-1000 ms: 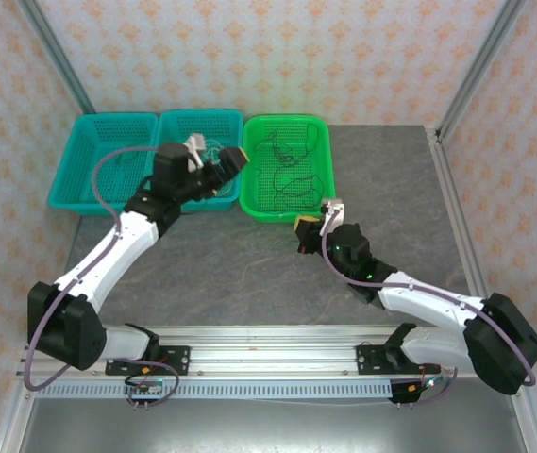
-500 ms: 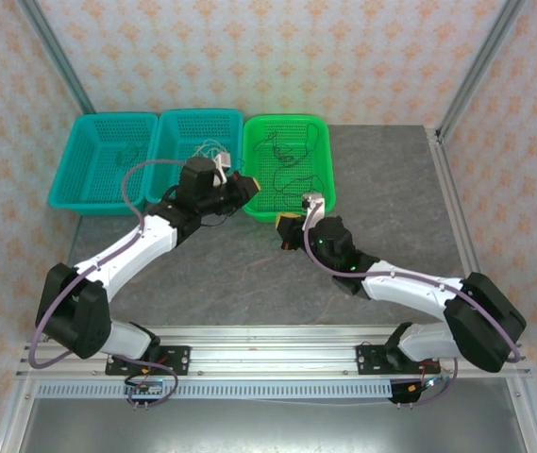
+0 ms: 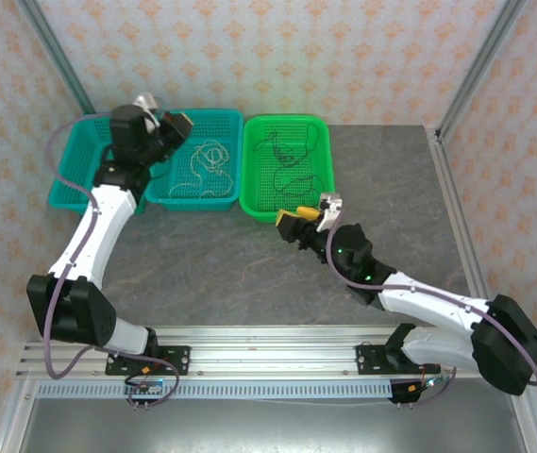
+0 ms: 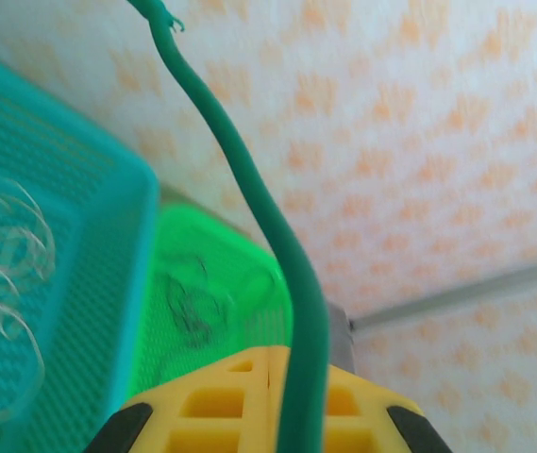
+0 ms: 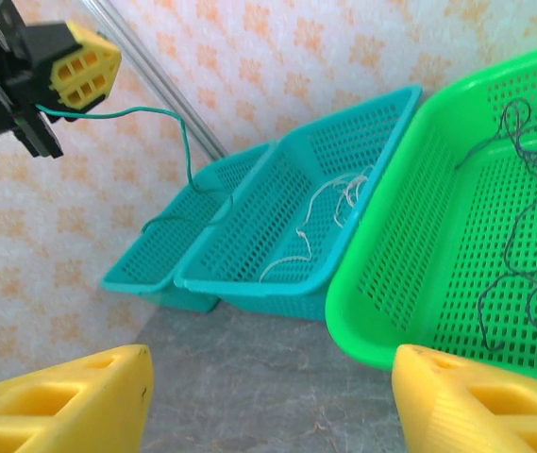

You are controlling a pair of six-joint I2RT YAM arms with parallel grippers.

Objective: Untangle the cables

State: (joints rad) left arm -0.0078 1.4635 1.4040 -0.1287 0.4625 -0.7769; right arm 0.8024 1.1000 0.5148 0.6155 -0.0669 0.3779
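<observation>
My left gripper [image 3: 176, 123] is raised over the seam between the two teal baskets, shut on a thin green cable [image 4: 287, 255] that runs up between its yellow fingers [image 4: 211, 406]. In the right wrist view, the green cable [image 5: 155, 111] trails from the left gripper [image 5: 84, 66] down to the left teal basket [image 5: 136, 269]. A white cable [image 3: 202, 156] lies coiled in the middle teal basket [image 3: 192, 201]. Black cables [image 3: 287, 160] lie in the green basket [image 3: 287, 120]. My right gripper [image 3: 298, 218] hovers open and holds nothing, just in front of the green basket.
The three baskets stand side by side along the back of the grey table [image 3: 249, 274]. The left teal basket [image 3: 60, 193] sits at the far left. Metal frame posts [image 3: 56, 57] and patterned walls close in the back and sides.
My left gripper shut on the green cable by the green basket's near corner, then swung back and left with it. My right gripper opened and shifted slightly.
</observation>
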